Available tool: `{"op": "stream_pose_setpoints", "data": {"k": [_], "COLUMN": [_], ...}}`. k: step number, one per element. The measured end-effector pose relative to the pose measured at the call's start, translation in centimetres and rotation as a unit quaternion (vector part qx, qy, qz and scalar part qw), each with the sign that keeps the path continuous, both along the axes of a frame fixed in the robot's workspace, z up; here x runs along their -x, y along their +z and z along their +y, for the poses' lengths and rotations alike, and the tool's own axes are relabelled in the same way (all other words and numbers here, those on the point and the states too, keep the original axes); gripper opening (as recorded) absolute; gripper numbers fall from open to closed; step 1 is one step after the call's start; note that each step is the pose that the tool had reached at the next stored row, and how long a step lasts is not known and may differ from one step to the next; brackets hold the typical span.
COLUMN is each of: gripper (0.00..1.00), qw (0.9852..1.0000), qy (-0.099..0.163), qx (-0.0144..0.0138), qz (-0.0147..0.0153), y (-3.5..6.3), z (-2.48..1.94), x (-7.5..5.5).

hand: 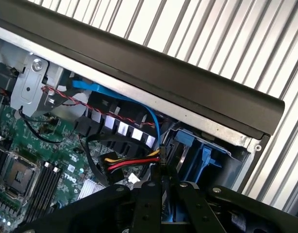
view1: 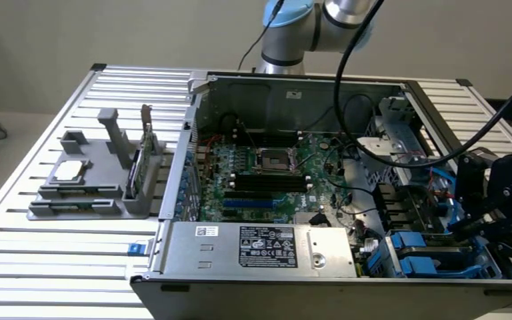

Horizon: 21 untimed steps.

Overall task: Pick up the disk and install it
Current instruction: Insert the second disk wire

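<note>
My gripper [view1: 492, 213] hangs over the open computer case's [view1: 301, 80] corner on the exterior view's right, at the near end. The disk [view1: 468, 190] stands on edge under it, a dark plate with a blue strip along one side. In the wrist view the two fingers [hand: 144, 208] sit close together, shut on the disk's thin edge [hand: 162, 189]. Just below and ahead is the drive bay with blue carriers [hand: 197, 155] [view1: 416, 253]. Most of the disk is hidden by the gripper.
A grey labelled power-supply box [view1: 265, 247] fills the case's near side, with the green motherboard [view1: 265, 173] behind it. Red, yellow and black cables [hand: 129, 162] and a blue cable [hand: 139, 104] run beside the bay. A grey fixture [view1: 96, 193] holding a small silver chip [view1: 71, 170] stands on the slatted table [view1: 61, 260].
</note>
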<state>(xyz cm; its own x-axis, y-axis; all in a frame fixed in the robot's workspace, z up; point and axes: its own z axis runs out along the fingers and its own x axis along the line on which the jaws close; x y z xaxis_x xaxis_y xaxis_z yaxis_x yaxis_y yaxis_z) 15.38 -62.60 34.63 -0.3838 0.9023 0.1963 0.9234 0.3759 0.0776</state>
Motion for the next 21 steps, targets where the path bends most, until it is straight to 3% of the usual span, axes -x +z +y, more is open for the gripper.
{"op": "stream_pose_setpoints", "data": {"k": [6,10,12,16,18,21], "gripper": [0.16,0.16,0.16,0.16,0.16,0.16], "qw": [0.9999,0.9997,0.9996,0.9994,0.9993,0.9992], "qy": [-0.015,-0.023,-0.025,-0.027,-0.029,-0.033], "qx": [0.0002,0.0023,0.006,0.0178,0.0204,0.0212], "qz": [0.0041,0.0063,0.007,0.0075,0.0076,0.0077], "y": [-0.02,-0.06,-0.11,-0.24,-0.25,-0.25], "z": [0.0,0.0,0.0,0.02,0.03,0.09], "x": [0.17,0.31,0.42,0.71,0.79,0.86]}}
